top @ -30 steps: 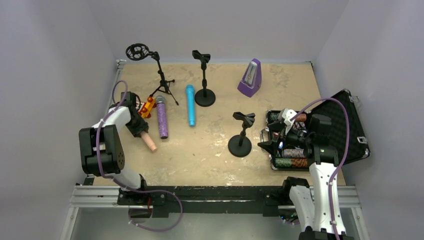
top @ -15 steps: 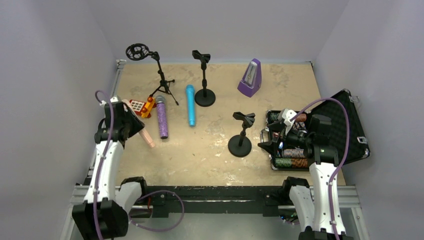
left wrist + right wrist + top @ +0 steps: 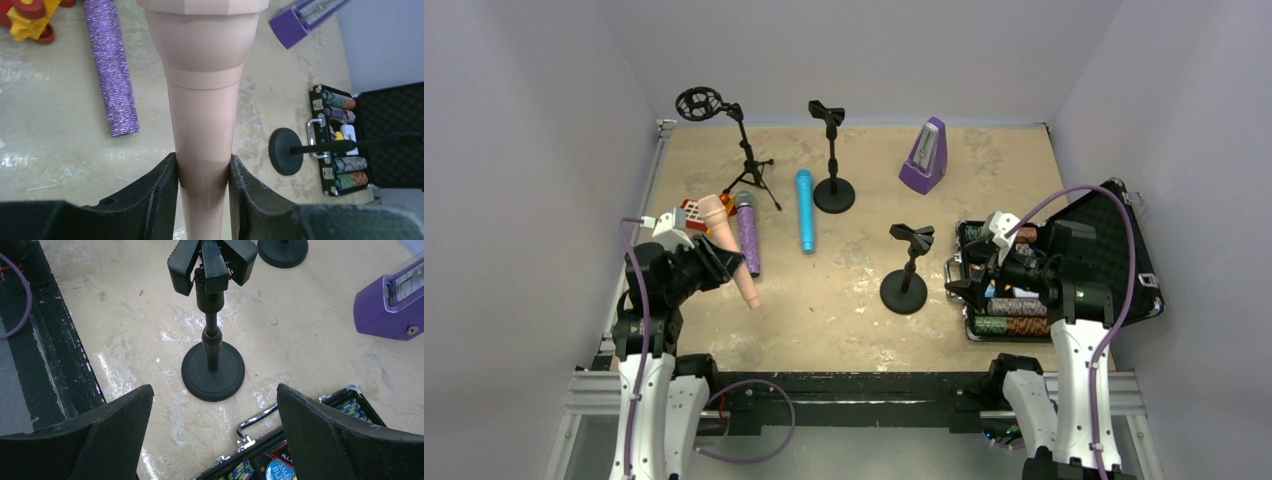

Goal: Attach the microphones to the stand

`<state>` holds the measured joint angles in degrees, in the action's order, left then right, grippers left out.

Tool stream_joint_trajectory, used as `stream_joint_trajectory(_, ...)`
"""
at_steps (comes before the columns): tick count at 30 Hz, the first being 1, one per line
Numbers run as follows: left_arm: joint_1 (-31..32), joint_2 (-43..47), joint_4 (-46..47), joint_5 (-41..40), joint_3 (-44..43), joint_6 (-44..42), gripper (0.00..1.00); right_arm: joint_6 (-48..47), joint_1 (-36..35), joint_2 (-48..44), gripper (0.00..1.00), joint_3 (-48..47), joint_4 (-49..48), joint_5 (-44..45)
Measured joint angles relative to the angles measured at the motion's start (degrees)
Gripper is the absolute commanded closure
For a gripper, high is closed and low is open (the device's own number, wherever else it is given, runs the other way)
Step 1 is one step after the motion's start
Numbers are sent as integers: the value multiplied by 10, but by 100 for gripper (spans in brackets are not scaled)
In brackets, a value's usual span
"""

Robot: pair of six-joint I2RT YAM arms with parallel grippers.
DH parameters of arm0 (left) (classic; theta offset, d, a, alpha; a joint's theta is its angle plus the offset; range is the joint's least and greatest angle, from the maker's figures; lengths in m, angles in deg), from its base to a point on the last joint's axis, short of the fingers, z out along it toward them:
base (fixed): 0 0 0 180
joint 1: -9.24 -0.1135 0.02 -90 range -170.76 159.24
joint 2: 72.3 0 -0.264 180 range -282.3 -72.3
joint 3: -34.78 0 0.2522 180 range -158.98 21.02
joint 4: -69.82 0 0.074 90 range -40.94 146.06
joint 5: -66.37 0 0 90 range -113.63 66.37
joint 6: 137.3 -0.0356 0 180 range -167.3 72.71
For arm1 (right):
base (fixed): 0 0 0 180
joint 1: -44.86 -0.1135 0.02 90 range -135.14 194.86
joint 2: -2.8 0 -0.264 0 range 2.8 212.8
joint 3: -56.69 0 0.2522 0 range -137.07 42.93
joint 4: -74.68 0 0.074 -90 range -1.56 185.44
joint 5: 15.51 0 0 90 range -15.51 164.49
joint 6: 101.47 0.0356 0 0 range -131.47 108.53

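My left gripper [image 3: 715, 264] [image 3: 203, 172] is shut on the handle of the pale pink microphone [image 3: 730, 248] [image 3: 202, 95], holding it tilted above the table at the left. The glittery purple microphone [image 3: 748, 236] [image 3: 111, 75] and the sky-blue microphone [image 3: 805, 210] lie flat on the table. A round-base stand [image 3: 907, 270] [image 3: 212, 340] with an empty clip [image 3: 212, 262] stands mid-table. A second round-base stand [image 3: 832, 160] and a tripod stand [image 3: 742, 150] are at the back. My right gripper [image 3: 972, 285] [image 3: 214, 395] hangs open beside the nearer stand, holding nothing.
A purple metronome [image 3: 924, 157] [image 3: 390, 305] sits at the back right. An open black case of poker chips [image 3: 1114, 250] [image 3: 300, 450] lies under the right arm. A red and yellow toy [image 3: 692, 212] [image 3: 27, 20] lies by the left wall.
My left arm has lifted the pink microphone off the table and swung it up and to the right. The right arm has barely shifted.
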<state>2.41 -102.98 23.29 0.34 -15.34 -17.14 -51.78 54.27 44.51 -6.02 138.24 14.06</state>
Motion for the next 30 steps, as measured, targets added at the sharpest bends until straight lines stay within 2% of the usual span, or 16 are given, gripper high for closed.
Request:
stream_joint_trajectory(12, 45, 70, 54, 104, 5, 6, 100, -57, 0, 3, 3, -55, 134, 55)
stream_joint_trajectory(20, 83, 98, 89, 137, 7, 22, 100, -77, 0, 2, 3, -95, 193, 79)
stream_joint_trajectory(30, 93, 112, 126, 167, 14, 47, 100, -104, 0, 23, 5, -127, 253, 84)
